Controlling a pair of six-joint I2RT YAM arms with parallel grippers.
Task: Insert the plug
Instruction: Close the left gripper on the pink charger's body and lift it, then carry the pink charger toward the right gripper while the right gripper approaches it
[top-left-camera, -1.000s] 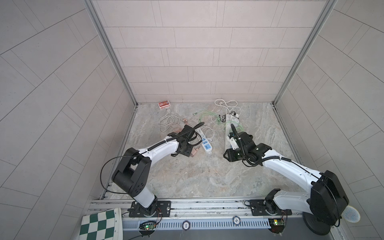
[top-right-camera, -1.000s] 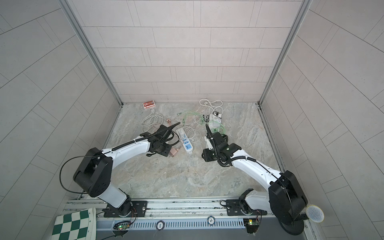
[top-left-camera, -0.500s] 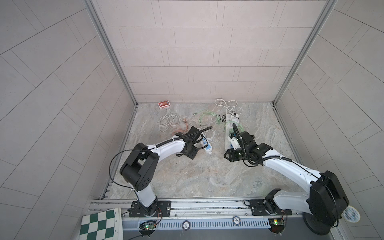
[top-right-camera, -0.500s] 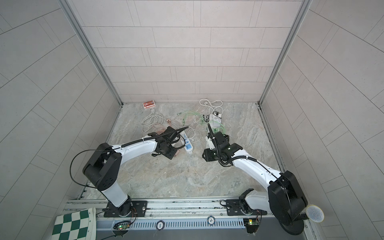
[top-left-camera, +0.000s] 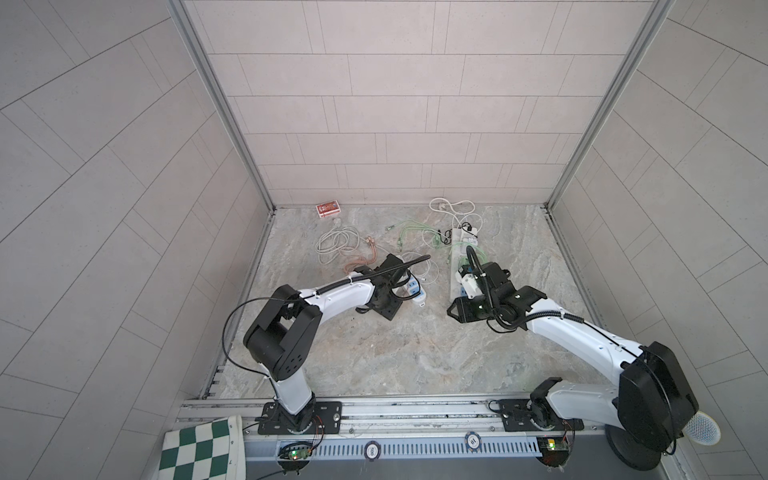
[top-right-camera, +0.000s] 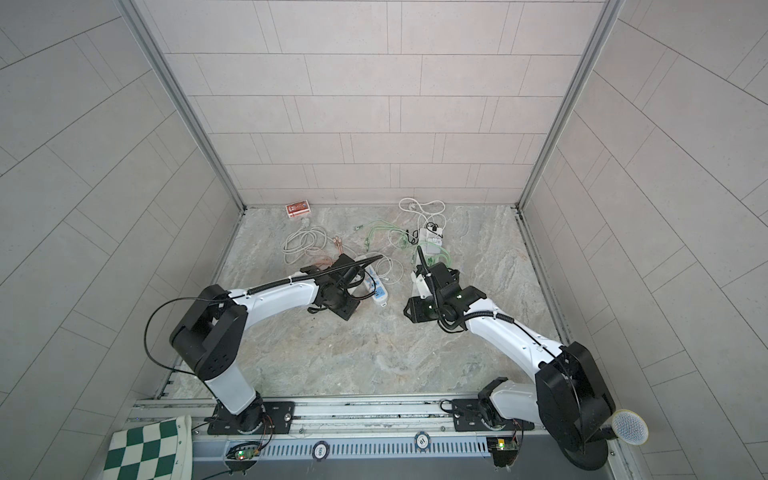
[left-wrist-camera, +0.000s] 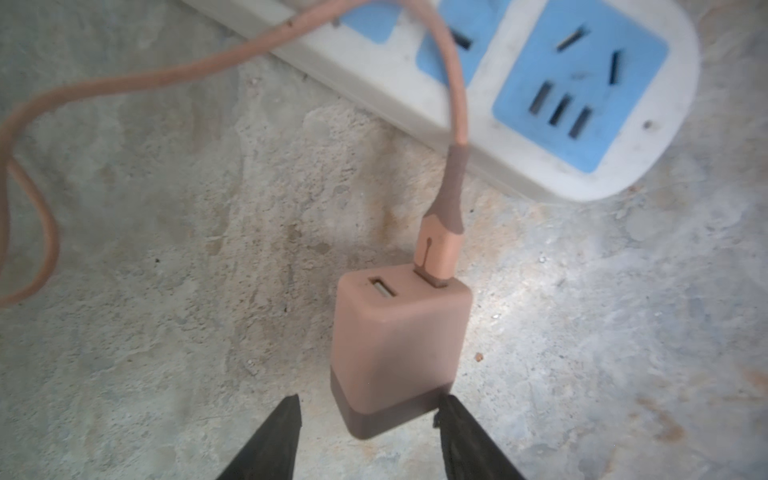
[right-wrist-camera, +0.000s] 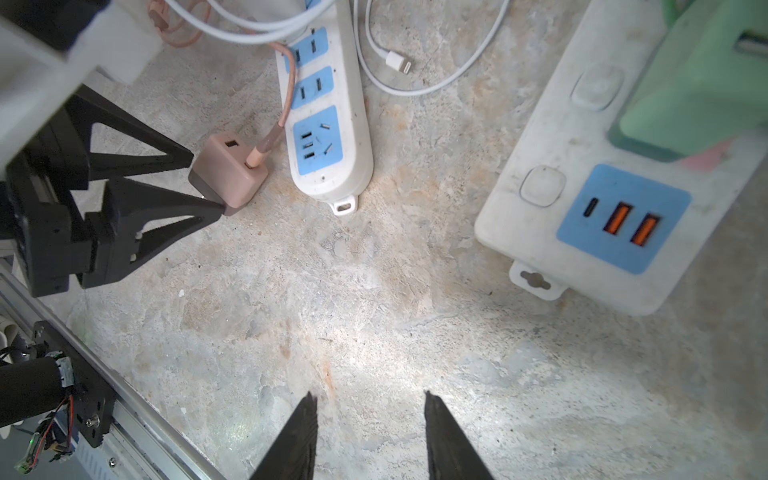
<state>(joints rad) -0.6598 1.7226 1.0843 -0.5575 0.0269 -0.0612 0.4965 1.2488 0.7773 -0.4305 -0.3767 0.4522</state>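
Left claw (left-wrist-camera: 368, 401) sat low on the tabletop (right-wrist-camera: 374, 311), its jaws straddling the darker base end of the pink USB wall charger (left-wrist-camera: 399, 332). In the left wrist view one finger (left-wrist-camera: 453, 419) touched a corner of the charger while the other finger (left-wrist-camera: 278, 428) stood clear of it with bare stone between, so the jaws were parted and not clamped. The charger lay on its side on the tabletop, just beside the rounded end of the white power strip (right-wrist-camera: 361, 158) but apart from it. Its prongs faced the claw and were hidden. A pink cable (left-wrist-camera: 457, 104) was seated in one of its two USB ports and looped back over the strip.

Right claw (right-wrist-camera: 370, 397) hung over bare tabletop with a narrow gap between its fingers and nothing in them, near a second, larger power strip (right-wrist-camera: 582, 174) that carried a green charger (right-wrist-camera: 698, 83). A white cable's loose connector (right-wrist-camera: 399, 62) lay between the two strips.

By my reading the task was early. The plug was located and bracketed, but not gripped, lifted or turned. The blue end socket (left-wrist-camera: 582, 87) was empty. Left to do, as I judged it: close on the charger, stand it prongs-down, line it up over a socket and press it home, perhaps with the strip braced.
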